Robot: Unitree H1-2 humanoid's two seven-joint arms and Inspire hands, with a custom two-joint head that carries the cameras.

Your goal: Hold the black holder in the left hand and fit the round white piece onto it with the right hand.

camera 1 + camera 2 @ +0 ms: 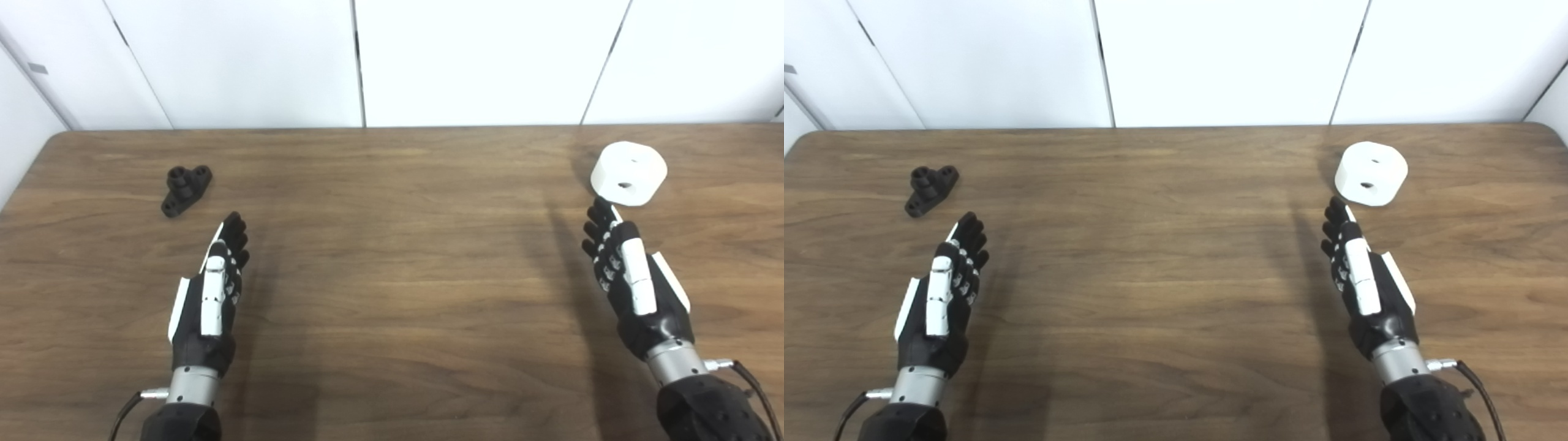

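A small black holder (185,189) lies on the wooden table (392,269) at the far left. My left hand (211,294) hovers open just below and to the right of it, fingers straight, holding nothing. At the far right lies the round white piece (629,173), a thick disc with two small holes in its face. My right hand (631,275) is open, its fingertips just short of the disc's near edge; whether they touch it I cannot tell.
White wall panels (478,61) rise behind the table's far edge. The table's left edge runs well to the left of the black holder. A cable (756,386) trails from my right wrist.
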